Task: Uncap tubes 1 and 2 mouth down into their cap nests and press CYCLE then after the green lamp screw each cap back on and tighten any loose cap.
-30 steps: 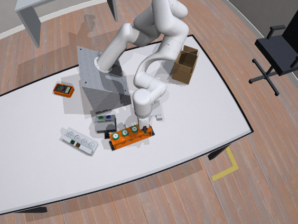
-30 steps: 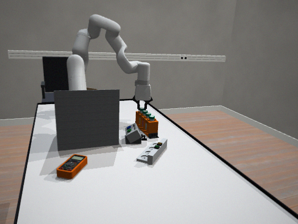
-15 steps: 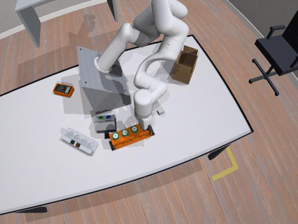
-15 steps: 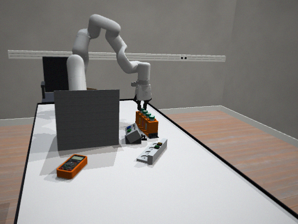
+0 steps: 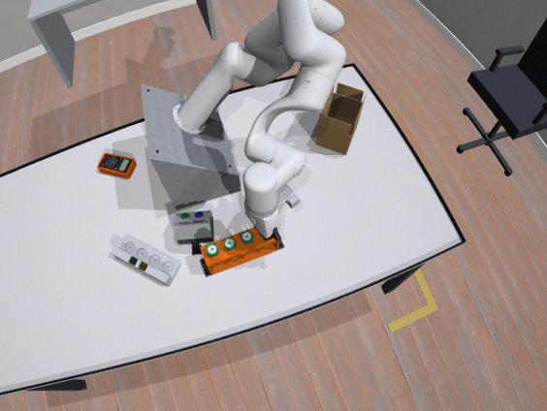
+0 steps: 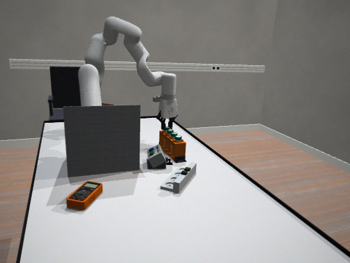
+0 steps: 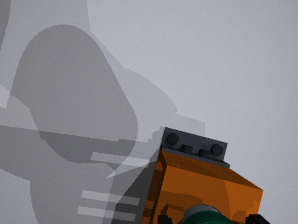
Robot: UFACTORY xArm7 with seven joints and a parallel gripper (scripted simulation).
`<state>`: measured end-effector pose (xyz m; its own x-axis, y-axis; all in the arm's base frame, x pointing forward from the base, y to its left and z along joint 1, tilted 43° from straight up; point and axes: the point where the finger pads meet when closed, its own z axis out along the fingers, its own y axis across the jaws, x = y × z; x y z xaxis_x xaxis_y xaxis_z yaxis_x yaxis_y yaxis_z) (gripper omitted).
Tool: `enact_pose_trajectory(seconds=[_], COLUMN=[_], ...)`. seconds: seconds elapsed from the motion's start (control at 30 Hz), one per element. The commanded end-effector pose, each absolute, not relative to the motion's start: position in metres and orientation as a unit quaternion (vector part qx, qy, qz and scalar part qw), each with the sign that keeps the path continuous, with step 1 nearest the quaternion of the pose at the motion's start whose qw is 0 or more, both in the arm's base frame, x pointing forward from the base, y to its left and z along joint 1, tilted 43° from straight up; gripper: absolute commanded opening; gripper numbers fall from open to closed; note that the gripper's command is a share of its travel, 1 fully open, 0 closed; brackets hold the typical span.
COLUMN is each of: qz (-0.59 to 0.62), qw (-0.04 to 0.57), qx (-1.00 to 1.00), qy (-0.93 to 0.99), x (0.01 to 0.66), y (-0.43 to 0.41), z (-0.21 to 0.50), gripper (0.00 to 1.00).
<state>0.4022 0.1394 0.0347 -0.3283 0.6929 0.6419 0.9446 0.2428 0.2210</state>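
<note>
Your black two-fingered gripper [image 6: 167, 123] hangs partly open, gripping nothing, straddling the green screw cap [image 7: 206, 216] of the end tube in the orange decapping station [image 5: 240, 256], beside the grey key housing [image 5: 193, 229] and white cap tray [image 5: 145, 260].

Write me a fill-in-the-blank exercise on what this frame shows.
1. All four nests in the cap tray are ___.
2. In the top view, ___ green caps on the decapping station show beside the open gripper.
3. The multimeter has a casing coloured ___.

Missing words: empty; three; orange.
</note>
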Motion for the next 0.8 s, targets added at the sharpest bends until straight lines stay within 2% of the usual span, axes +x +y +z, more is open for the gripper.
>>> enact_pose_trajectory(seconds=[0.0,0.07,0.17,0.73,0.77], qz=[-0.297,-0.297,-0.269,-0.267,-0.267], qw=[0.21,0.21,0.246,0.247,0.247], qx=[-0.54,-0.54,-0.63,-0.634,-0.634], qy=[-0.759,-0.759,-0.686,-0.682,-0.682], x=[0.4039,0.4039,0.4039,0.4042,0.4042], y=[0.138,0.138,0.1369,0.1328,0.1328], z=[0.0356,0.0356,0.0367,0.0406,0.0405], gripper=[0.46,0.46,0.46,0.46,0.0])
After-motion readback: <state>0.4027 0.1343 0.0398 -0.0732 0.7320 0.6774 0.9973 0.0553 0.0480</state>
